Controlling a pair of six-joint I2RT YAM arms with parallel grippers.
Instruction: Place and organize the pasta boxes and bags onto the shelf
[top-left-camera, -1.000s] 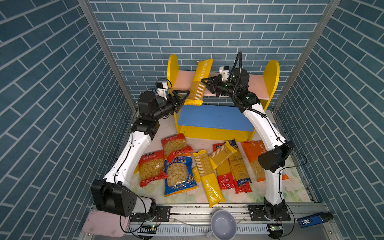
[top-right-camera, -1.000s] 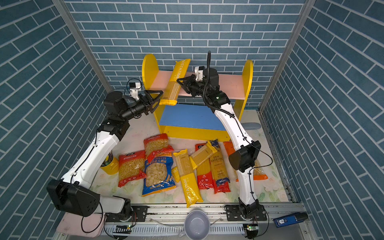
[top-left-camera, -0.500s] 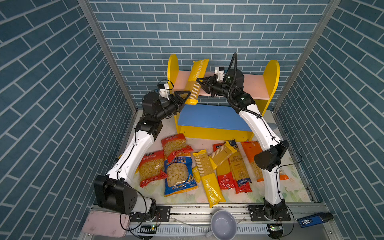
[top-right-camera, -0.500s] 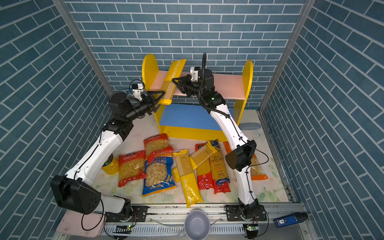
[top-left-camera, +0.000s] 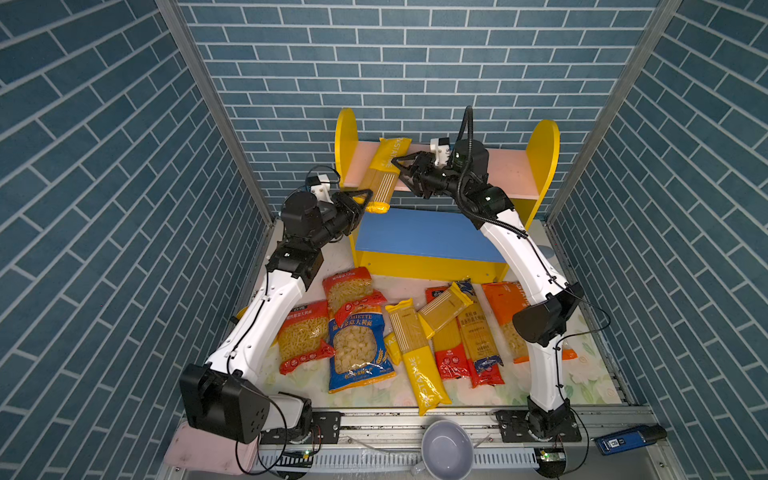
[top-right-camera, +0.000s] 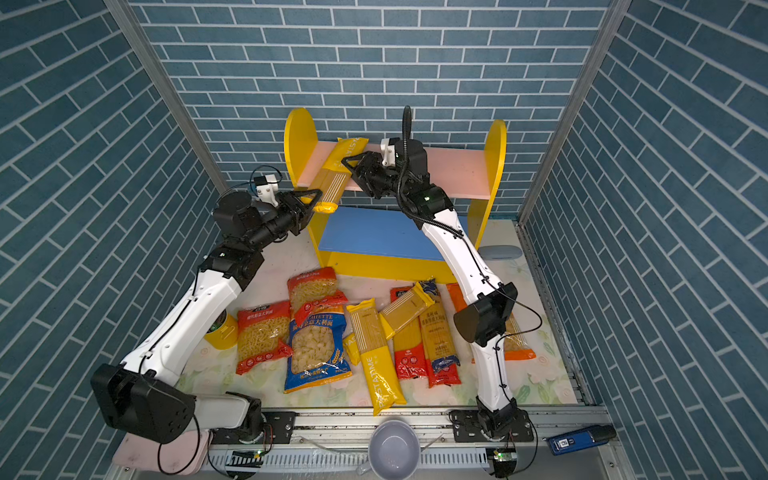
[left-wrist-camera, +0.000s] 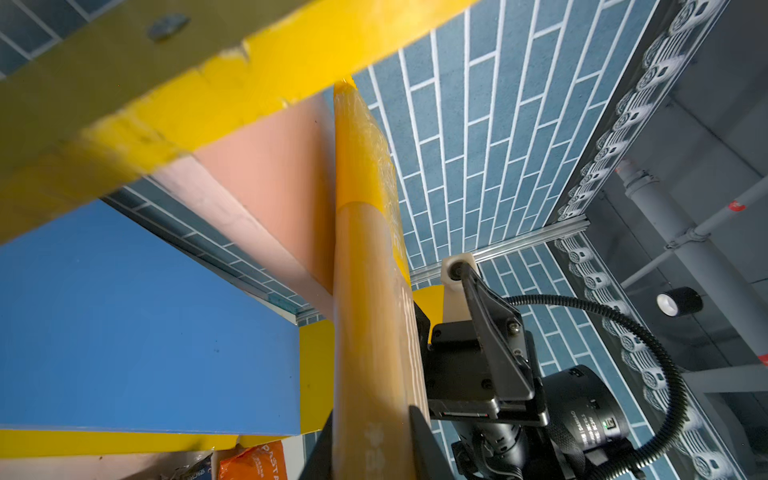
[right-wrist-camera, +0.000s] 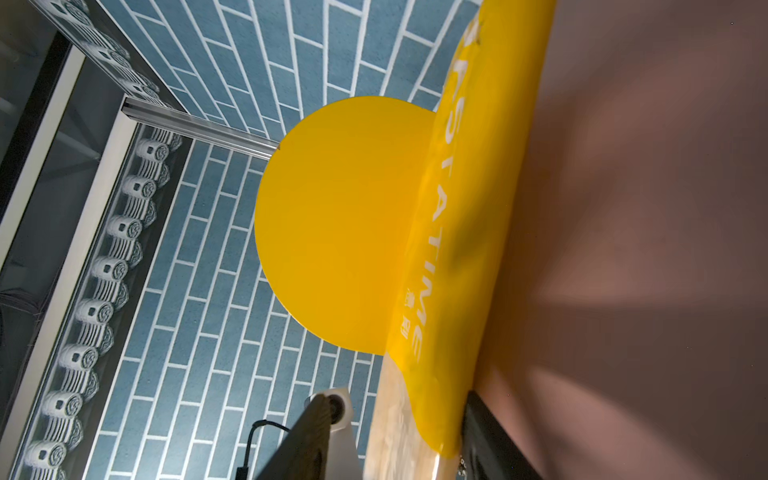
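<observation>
The orange bag (top-left-camera: 496, 305) on the table (top-left-camera: 590, 374) is half covered by the right arm (top-left-camera: 523, 257). A yellow container (top-right-camera: 224, 338) is mostly hidden behind the left arm (top-right-camera: 195, 307). In the left wrist view the fingers (left-wrist-camera: 419, 444) are cut off by the picture edge.

The yellow spaghetti pack (top-left-camera: 385, 172) is rested slanted across the front edge of the pink upper board (top-left-camera: 505, 176) of the shelf (top-left-camera: 540, 145). Its lower end is sticking out above the blue lower board (top-left-camera: 415, 232). This lower end is clamped by the left gripper (top-left-camera: 369, 199).

The right gripper (top-left-camera: 402, 166) is placed around the middle of the pack with jaws apart. A thin gap is seen at one finger in the right wrist view.

The other pasta bags (top-left-camera: 357, 349) are lying on the table before the shelf.
</observation>
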